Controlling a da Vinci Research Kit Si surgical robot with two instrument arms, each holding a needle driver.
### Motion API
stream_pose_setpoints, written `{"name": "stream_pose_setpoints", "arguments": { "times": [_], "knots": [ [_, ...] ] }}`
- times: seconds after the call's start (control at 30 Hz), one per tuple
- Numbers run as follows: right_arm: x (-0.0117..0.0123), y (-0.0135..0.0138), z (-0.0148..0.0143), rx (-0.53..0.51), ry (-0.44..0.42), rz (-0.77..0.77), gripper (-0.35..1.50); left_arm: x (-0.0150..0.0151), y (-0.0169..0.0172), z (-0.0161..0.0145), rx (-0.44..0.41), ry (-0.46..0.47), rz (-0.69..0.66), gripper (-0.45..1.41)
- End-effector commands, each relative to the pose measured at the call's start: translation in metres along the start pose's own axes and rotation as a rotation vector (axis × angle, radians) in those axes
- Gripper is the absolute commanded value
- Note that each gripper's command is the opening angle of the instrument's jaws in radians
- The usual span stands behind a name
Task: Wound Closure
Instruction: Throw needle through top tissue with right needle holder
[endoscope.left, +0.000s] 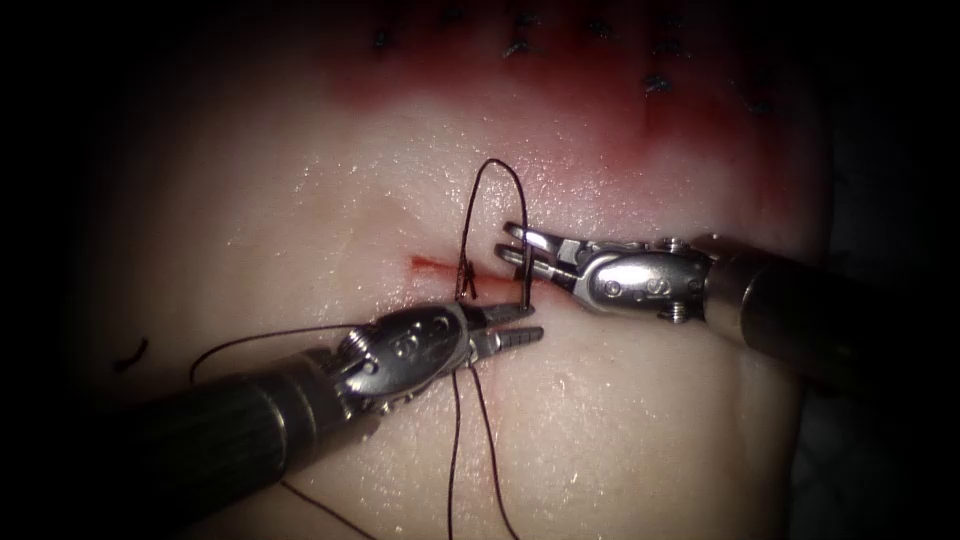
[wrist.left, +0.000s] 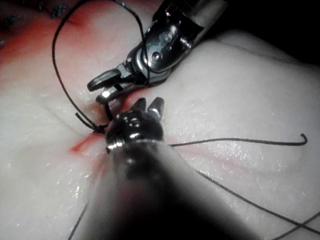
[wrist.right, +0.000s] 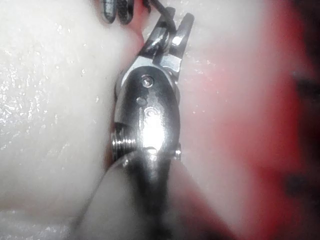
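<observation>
A short red cut (endoscope.left: 432, 264) lies in the pale tissue (endoscope.left: 300, 210). A dark thread (endoscope.left: 495, 163) rises from a knot (endoscope.left: 466, 287) at the cut, arcs over, and drops between the two tools. The right tool (endoscope.left: 506, 241) comes in from the right of the cut with its jaws open, and the thread's descending strand crosses between them. The right tool (wrist.right: 172, 26) straddles that strand. The left tool (endoscope.left: 534, 321) lies just below the cut with its jaws slightly apart, and the strand ends at its upper jaw. The left tool (wrist.left: 148, 105) shows two separated tips, holding nothing I can see.
Two thread tails (endoscope.left: 455, 450) trail from the knot toward the near edge, and another strand (endoscope.left: 260, 338) curves left over the left tool's shaft. A cut end of thread (endoscope.left: 131, 353) lies far left. Finished stitches (endoscope.left: 522, 46) and red fluid (endoscope.left: 620, 120) lie at the far edge.
</observation>
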Motion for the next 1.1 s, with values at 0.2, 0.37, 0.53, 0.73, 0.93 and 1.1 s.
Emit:
{"name": "stream_pose_setpoints", "arguments": {
  "times": [0.2, 0.37, 0.53, 0.73, 0.93, 1.1],
  "knots": [
    [-0.0009, -0.0001, 0.0007, 0.002, -0.002, 0.007, -0.35, 0.0001, -0.0002, 0.0009, 0.001, 0.001, 0.001, 0.11],
    [-0.0007, 0.0001, 0.0009, 0.0, -0.005, 0.01, -0.35, 0.0, -0.0002, 0.0009, 0.001, 0.001, 0.002, 0.11],
    [-0.001, -0.0009, 0.0009, 0.011, -0.005, 0.017, -0.35, 0.0, -0.0002, 0.0008, 0.001, 0.001, 0.002, 0.1],
    [-0.0015, -0.0023, 0.0009, 0.028, -0.011, 0.03, -0.35, -0.0001, -0.0002, 0.0005, -0.003, -0.003, 0.004, 0.08],
    [-0.0016, -0.0024, 0.001, 0.044, -0.021, 0.045, -0.35, -0.0002, 0.0001, 0.0003, -0.005, -0.009, 0.004, 0.08],
    [-0.0019, -0.0029, 0.0011, 0.088, -0.039, 0.074, -0.35, -0.0002, 0.0001, 0.0003, -0.005, -0.013, 0.005, 0.08]
  ]
}}
